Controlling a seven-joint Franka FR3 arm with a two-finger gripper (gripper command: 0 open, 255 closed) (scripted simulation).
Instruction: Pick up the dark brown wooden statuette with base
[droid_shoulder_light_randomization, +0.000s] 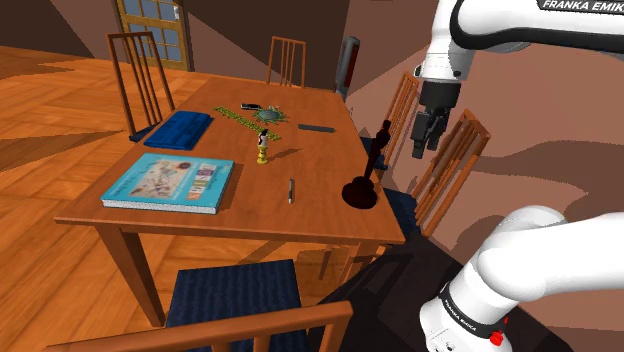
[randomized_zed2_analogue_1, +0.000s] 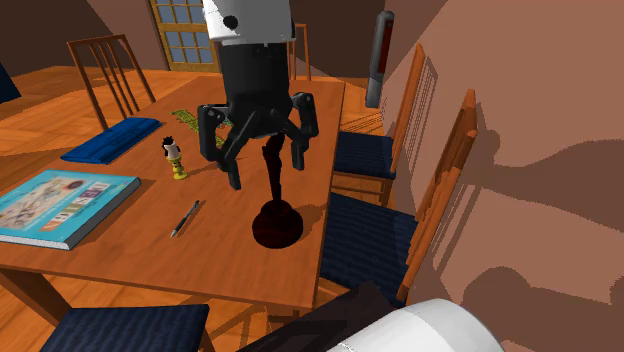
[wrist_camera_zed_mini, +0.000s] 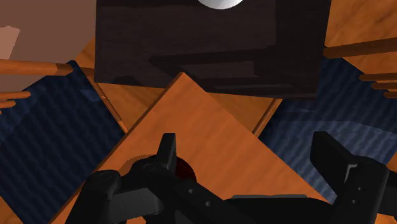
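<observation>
Both jaws of the gripper (randomized_zed2_analogue_1: 268, 172) stand wide apart and hold nothing. The dark brown statuette (randomized_zed2_analogue_1: 277, 222) stands upright on its round base, close to the table (randomized_zed2_analogue_1: 230, 262) edge that faces the blue-cushioned chairs (randomized_zed2_analogue_1: 368, 232). It is well apart from the pen (droid_shoulder_light_randomization: 291, 190) and the small figurine (droid_shoulder_light_randomization: 263, 147).

In the second exterior view the open fingers hang about the top of the slender stem. In the shoulder view the gripper (droid_shoulder_light_randomization: 424, 140) looks set off toward that view's right, over the table's edge, so I cannot tell whether the stem is bracketed yet. In the wrist view a dark reddish patch (wrist_camera_zed_mini: 184, 169) beside one finger is probably the base, which would put the figure off centre between the fingers.

The step in hand looks like alignment before descent. To do it well, centre the stem between the fingers first, then lower straight down without brushing the top, since a tall, thin piece near an edge could tip easily. Close on the stem low down, just above the base, and lift vertically.
</observation>
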